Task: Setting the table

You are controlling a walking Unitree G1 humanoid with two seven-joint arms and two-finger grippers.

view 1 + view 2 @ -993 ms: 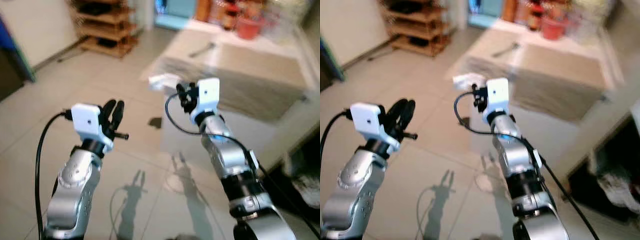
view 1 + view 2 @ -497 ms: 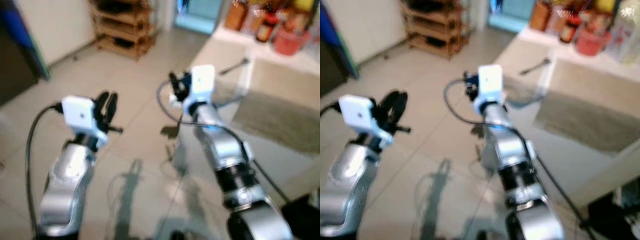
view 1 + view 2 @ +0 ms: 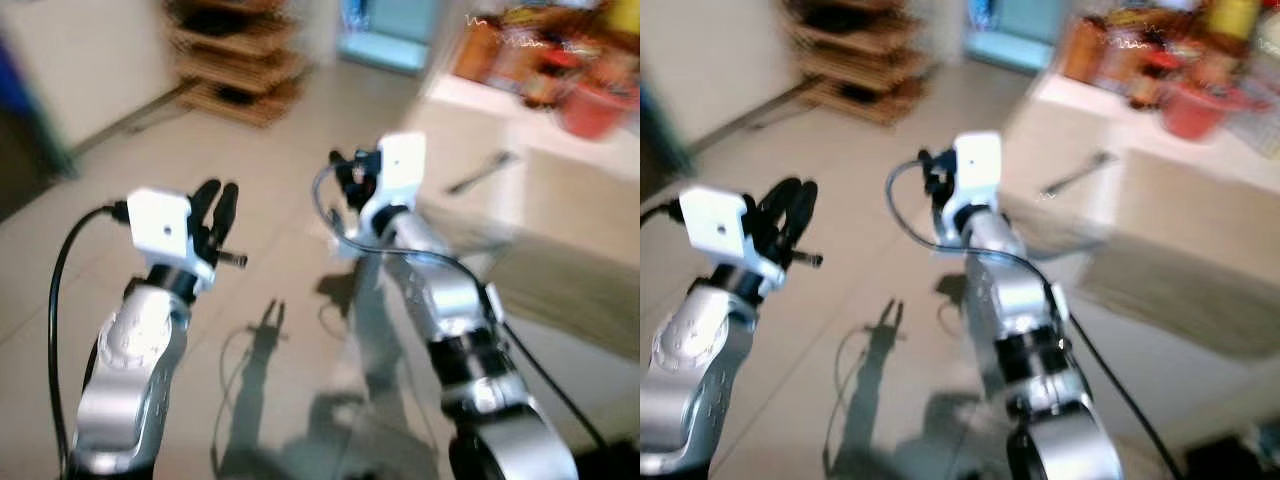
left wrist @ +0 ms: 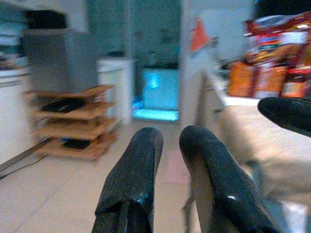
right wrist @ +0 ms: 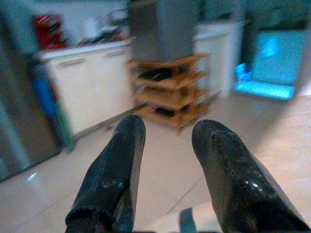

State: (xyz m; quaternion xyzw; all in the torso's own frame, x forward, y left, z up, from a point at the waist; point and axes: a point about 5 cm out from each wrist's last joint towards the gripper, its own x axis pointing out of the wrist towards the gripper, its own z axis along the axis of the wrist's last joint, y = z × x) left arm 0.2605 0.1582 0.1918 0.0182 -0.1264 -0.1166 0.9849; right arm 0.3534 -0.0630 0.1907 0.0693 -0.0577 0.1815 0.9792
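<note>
blurred utensil [image 3: 1073, 176] on table [image 3: 1200, 215]

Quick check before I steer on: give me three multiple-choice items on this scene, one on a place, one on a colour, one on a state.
1. Where is the wooden shelf rack?
A. on the floor, ahead to the left
B. on the table
C. behind the bucket

2. What colour is the bucket at the table's far edge?
A. blue
B. red
C. white

3. How is the right gripper?
A. shut on a fork
B. open, empty
C. shut on a cloth

Answers: 1 A, it stands by the wall; 2 B, red tub; 3 B, the fingers stand apart, nothing between.
</note>
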